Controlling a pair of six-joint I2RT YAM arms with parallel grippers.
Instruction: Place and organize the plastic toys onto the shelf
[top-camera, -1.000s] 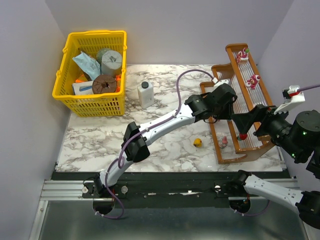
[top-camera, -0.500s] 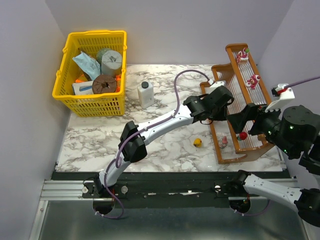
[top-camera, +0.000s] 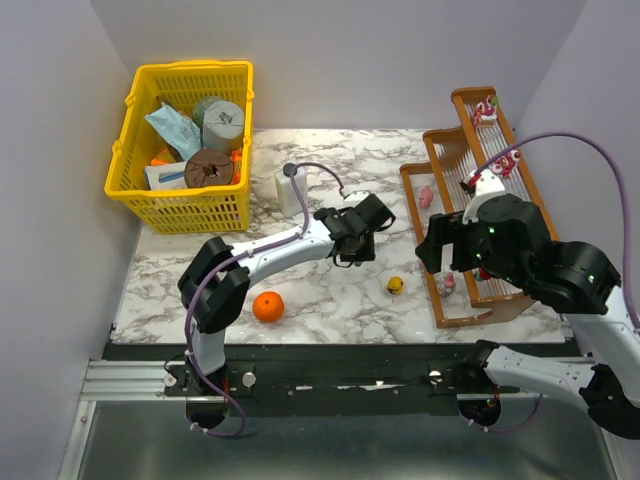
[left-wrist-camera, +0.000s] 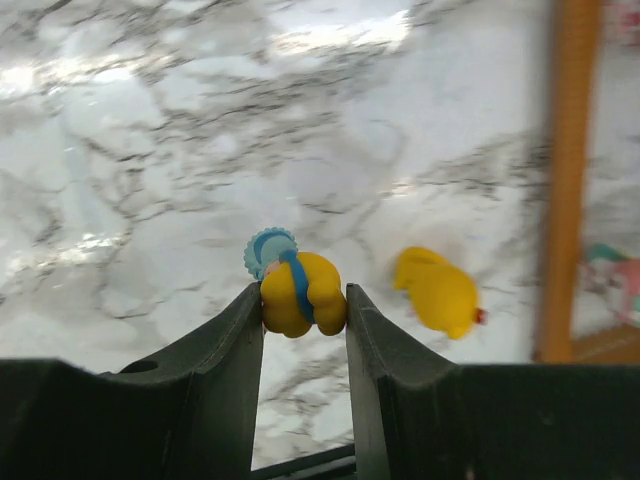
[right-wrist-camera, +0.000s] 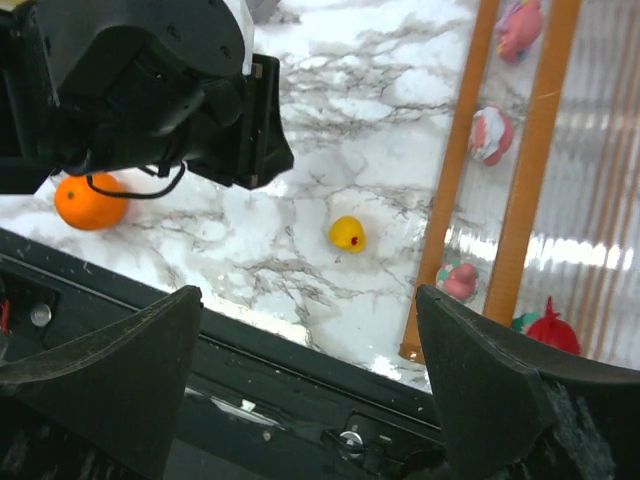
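Pinching a yellow figurine (left-wrist-camera: 297, 288) across its rounded middle, the left gripper (left-wrist-camera: 304, 310) hung near the front rail of the shelf (left-wrist-camera: 566, 170). The right gripper (right-wrist-camera: 308, 300) stood wide open. The figurine looked light, hard and slick, likely to squirt free.

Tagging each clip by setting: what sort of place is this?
Likely a lab test booth, not a home: plain walls box in a marble-look tabletop, a metal mounting rail at its near edge.
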